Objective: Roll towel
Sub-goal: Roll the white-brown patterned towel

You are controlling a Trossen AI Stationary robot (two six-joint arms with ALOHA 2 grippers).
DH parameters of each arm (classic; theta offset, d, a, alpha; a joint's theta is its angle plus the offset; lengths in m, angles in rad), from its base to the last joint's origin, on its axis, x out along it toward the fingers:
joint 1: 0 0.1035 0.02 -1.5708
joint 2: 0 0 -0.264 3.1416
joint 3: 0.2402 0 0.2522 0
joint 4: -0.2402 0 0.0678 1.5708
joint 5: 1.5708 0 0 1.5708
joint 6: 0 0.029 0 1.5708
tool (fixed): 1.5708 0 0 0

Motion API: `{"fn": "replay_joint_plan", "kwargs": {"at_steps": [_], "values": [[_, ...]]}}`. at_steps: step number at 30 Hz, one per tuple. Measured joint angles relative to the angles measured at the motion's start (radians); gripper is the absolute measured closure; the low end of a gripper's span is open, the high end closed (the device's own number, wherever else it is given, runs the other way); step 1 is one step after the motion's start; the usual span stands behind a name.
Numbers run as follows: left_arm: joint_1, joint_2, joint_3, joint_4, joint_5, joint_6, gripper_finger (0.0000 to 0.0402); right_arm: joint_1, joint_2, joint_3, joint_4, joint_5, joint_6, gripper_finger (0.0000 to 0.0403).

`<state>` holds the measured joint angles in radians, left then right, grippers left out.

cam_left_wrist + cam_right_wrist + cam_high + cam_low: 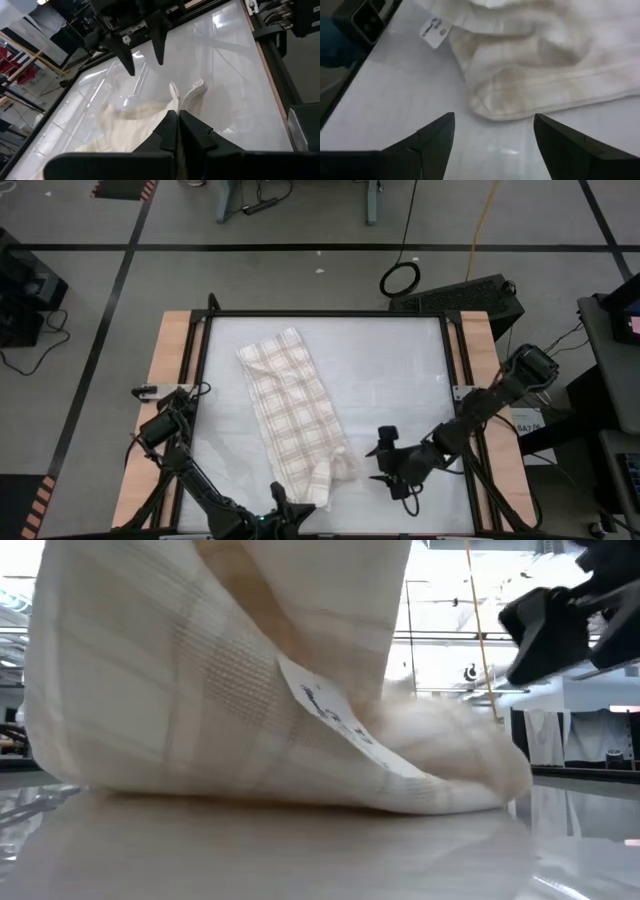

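Filling the low view, the towel (230,680) rises in a bunched fold with a small white label (335,725) on it. From above, the towel (295,415) lies as a long folded strip slanting from the far left-centre of the tabletop (400,370) down to the near edge. At that near end the left claw (178,131) is clenched on the towel's corner, fingers pressed together with cloth between them. Just right of the rumpled near end, the right claw (492,135) hovers released, fingers spread wide, clear of the cloth.
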<state>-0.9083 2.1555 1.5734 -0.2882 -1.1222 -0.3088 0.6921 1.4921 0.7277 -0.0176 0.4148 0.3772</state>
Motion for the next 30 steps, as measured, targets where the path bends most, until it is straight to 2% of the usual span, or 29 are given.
{"fn": "replay_joint_plan", "kwargs": {"at_steps": [3, 5, 9, 11, 16, 24, 27, 30], "values": [[-0.004, 0.0, 0.0, 0.0, -0.001, 0.003, 0.0387, 0.05, 0.001, 0.026, 0.025, 0.092, -0.033, 0.014], [-0.004, 0.0, 0.0, 0.0, -0.001, 0.003, 0.0387, 0.08, 0.01, 0.039, 0.138, 0.129, -0.106, 0.014], [-0.004, 0.0, 0.0, -0.002, -0.001, 0.009, 0.0387, 0.119, 0.075, 0.04, 0.419, 0.135, -0.362, 0.014], [-0.004, 0.0, 0.0, -0.002, -0.001, 0.02, 0.0387, 0.123, 0.118, 0.056, 0.48, 0.139, -0.443, 0.014], [-0.004, 0.0, 0.0, -0.002, -0.001, 0.027, 0.0387, 0.122, 0.245, 0.165, 0.485, 0.216, -0.533, 0.0148], [-0.004, 0.0, -0.001, -0.003, -0.001, 0.027, 0.0387, 0.122, 0.441, 0.383, 0.455, 0.259, -0.608, 0.0225], [-0.004, 0.0, -0.001, -0.004, 0.0, 0.034, 0.0387, 0.121, 0.49, 0.45, 0.374, 0.268, -0.608, 0.0221], [-0.004, 0.0, -0.001, -0.006, 0.0, 0.035, 0.0387, 0.121, 0.516, 0.478, 0.335, 0.319, -0.6, 0.0189]]}}
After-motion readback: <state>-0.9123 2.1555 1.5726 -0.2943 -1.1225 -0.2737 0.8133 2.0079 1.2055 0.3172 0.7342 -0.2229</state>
